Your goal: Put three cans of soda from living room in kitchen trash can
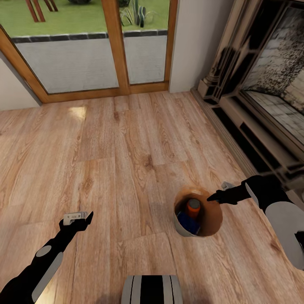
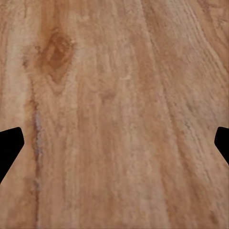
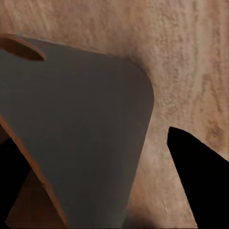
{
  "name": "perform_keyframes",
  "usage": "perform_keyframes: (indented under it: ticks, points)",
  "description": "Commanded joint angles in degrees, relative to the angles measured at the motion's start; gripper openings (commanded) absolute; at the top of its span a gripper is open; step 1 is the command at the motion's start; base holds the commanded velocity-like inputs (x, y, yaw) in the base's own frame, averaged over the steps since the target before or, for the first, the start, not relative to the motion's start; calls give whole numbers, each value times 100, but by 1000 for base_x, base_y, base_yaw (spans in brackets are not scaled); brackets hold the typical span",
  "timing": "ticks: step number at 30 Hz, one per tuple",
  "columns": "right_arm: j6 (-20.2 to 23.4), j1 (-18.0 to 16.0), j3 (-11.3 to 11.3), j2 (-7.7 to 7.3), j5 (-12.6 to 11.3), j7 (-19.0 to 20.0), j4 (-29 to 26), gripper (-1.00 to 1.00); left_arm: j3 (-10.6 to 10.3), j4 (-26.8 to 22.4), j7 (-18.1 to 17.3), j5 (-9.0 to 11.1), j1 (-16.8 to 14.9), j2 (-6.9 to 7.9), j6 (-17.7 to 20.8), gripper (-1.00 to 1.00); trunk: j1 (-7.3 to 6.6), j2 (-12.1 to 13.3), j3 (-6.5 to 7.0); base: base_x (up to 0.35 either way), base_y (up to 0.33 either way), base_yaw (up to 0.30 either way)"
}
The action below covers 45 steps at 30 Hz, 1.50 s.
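Observation:
The tan-brown trash can (image 1: 211, 219) hangs tilted just above the plank floor at the lower right of the head view. Inside it I see an orange soda can (image 1: 193, 207) with a silvery top and a blue one (image 1: 188, 223) beneath it; a third can is hidden or out of view. My right gripper (image 1: 214, 196) is shut on the bin's far rim. In the right wrist view the bin's wall (image 3: 81, 133) runs between the two dark fingers (image 3: 195, 176). My left gripper (image 1: 82, 217) hovers open over bare floor, its fingertips (image 2: 9, 148) wide apart.
Light wood planks (image 1: 126, 147) cover the living room floor. Wood-framed glass doors (image 1: 116, 46) stand straight ahead. A fireplace with a stepped hearth (image 1: 253, 126) lines the right side. My own base (image 1: 152, 289) shows at the bottom edge.

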Motion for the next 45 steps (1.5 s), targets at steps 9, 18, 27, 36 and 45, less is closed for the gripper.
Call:
perform_keyframes:
  ticks: [9, 18, 27, 36, 45]
  points:
    - [0, 0, -11, -2, -7, 0, 0, 100, -2, 0, 0, 7, 0, 1, 0, 100, 0, 0, 0, 0, 0, 0]
    - [0, 0, -11, -2, -23, 4, 0, 100, -5, 0, -2, 4, 0, -24, 0, 100, 0, 0, 0, 0, 0, 0]
    - [0, 0, -5, -3, 2, 164, 0, 100, -8, 3, -1, -4, -2, -89, 5, 100, -13, 7, 111, 0, 0, 0]
    - [0, 0, -3, -2, 16, 183, 0, 100, -8, 8, 0, -9, -4, -106, 8, 100, -36, 19, 310, 0, 0, 0]
    - [0, 0, 5, 5, 18, 177, 0, 100, -96, 159, 6, -5, -4, -107, 9, 100, -59, 31, 510, 0, 0, 0]
